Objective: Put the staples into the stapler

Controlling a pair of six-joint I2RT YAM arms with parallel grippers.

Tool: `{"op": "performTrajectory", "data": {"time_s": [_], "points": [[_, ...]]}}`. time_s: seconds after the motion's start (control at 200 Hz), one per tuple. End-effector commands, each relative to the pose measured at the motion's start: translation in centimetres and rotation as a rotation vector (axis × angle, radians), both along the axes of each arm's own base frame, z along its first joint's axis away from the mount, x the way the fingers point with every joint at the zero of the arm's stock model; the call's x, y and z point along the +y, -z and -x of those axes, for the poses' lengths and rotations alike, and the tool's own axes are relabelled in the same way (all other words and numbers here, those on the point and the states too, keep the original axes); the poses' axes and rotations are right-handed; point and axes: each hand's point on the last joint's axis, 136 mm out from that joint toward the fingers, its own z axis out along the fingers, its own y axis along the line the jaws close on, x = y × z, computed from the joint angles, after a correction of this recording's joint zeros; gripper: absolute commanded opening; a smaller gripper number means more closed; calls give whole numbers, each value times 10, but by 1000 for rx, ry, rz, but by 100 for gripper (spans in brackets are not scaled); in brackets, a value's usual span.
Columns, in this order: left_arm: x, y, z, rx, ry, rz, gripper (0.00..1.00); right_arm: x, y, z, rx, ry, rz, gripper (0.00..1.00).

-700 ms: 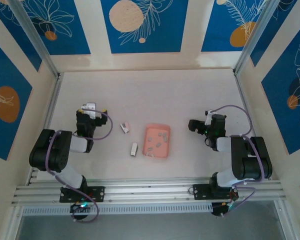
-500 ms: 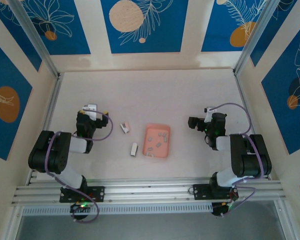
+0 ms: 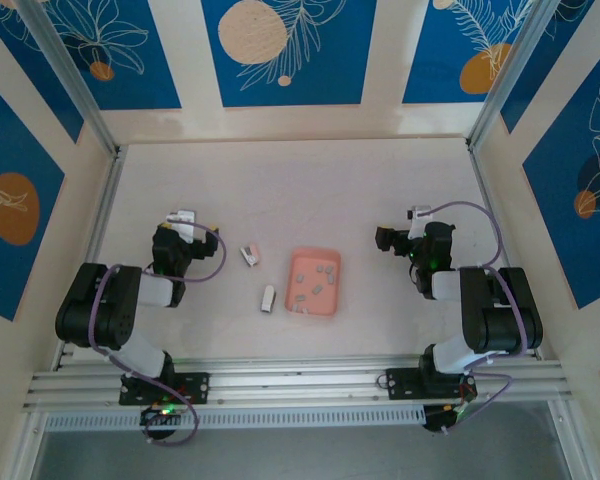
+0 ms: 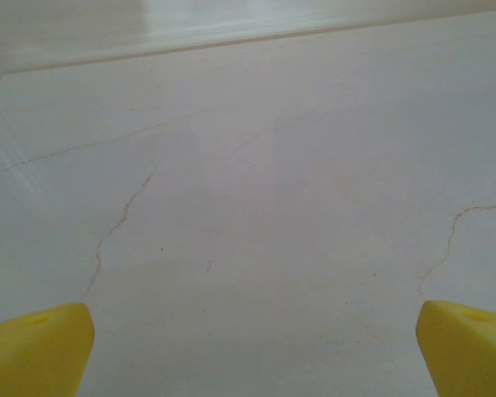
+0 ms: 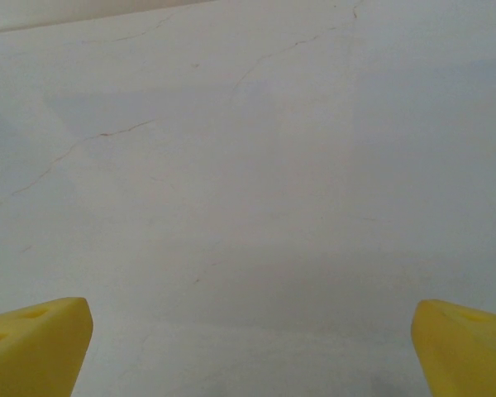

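Pale table (image 3: 300, 180), hairline-cracked, is enclosed by blue-panelled walls (image 3: 290, 50). One salmon-pink tray (image 3: 302, 258) is recorded at frame centre. The staples (image 3: 318, 287), several grey strips whose count cannot be resolved, lie inside it. Two whitish oblong objects (image 3: 250, 255) are noted left of it. Left gripper (image 4: 252, 351) and right gripper (image 5: 252, 347) are each held with fingers wide apart.

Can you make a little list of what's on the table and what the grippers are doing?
tray: salmon-pink, middle of the table
staples: small grey strips lying inside the tray
whitish objects: two, left of the tray, not touching it
left gripper: open, empty, above bare table
right gripper: open, empty, above bare table
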Motion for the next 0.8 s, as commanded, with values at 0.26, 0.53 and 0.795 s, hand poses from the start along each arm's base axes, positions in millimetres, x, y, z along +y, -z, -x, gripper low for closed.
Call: {"op": "performTrajectory", "data": {"time_s": [0.26, 0.53, 0.795], "points": [[2, -3, 3, -6, 18, -20, 100, 5, -16, -11, -65, -33, 14, 99], [0, -2, 3, 0, 26, -17, 100, 5, -16, -11, -64, -36, 8, 99], [6, -1, 1, 13, 1, -3, 100, 4, -16, -11, -59, -37, -1, 99]]}}
